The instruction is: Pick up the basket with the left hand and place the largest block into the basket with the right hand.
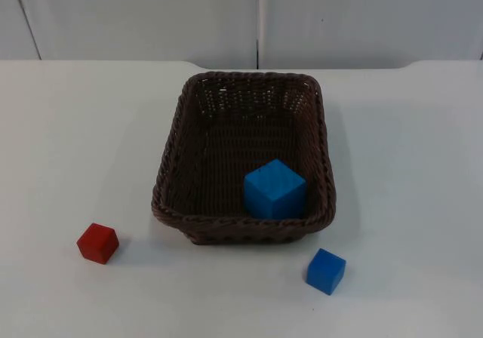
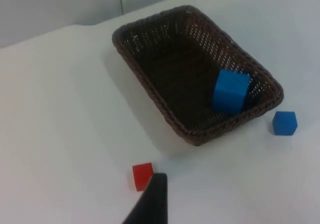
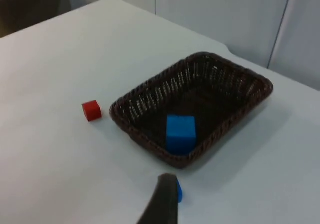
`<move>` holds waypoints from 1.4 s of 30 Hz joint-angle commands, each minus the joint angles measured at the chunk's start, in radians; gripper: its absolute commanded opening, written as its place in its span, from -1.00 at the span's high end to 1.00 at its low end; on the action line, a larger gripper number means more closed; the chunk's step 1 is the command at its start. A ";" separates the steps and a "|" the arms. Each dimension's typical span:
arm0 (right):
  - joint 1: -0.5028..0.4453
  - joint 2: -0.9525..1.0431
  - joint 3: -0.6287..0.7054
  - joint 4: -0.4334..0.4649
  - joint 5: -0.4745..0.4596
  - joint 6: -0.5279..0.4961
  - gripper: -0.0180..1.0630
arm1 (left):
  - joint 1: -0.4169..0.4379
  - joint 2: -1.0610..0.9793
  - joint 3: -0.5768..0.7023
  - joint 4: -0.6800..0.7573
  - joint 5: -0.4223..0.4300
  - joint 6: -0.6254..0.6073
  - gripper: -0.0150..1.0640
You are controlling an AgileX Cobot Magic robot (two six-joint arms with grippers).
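Flanking the basket (image 1: 170,179): red block (image 1: 97,243), small blue block (image 1: 326,271).

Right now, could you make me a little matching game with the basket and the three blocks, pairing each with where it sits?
Things:
1. basket
2. large blue block
3. small blue block
4. red block

Places:
A. on the table off the basket's front left corner
B. inside the basket, at its front right corner
C. mid-table, standing on the white top
D. on the table just off the basket's front right corner

Pairs: 1-C, 2-B, 3-D, 4-A
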 commanded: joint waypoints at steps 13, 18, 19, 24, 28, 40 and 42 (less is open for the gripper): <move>-0.001 -0.297 0.007 0.029 0.198 -0.004 -0.43 | -0.006 -0.265 0.010 -0.038 0.157 0.003 -0.67; 0.012 -0.297 0.044 0.035 0.266 -0.011 -0.43 | -0.006 -0.295 0.054 -0.062 0.186 0.003 -0.67; 0.012 -0.297 0.044 0.035 0.266 -0.011 -0.43 | -0.006 -0.295 0.054 -0.062 0.186 0.003 -0.67; 0.012 -0.297 0.064 0.046 0.308 -0.021 -0.43 | -0.006 -0.295 0.100 -0.061 0.170 0.003 -0.67; 0.012 -0.297 0.077 0.046 0.320 -0.021 -0.43 | -0.006 -0.295 0.103 -0.059 0.167 0.006 -0.67; 0.012 -0.297 0.077 0.046 0.320 -0.021 -0.43 | -0.006 -0.295 0.104 -0.059 0.167 0.027 -0.67; 0.012 -0.297 0.077 0.046 0.320 -0.021 -0.43 | -0.006 -0.295 0.104 -0.061 0.167 0.031 -0.67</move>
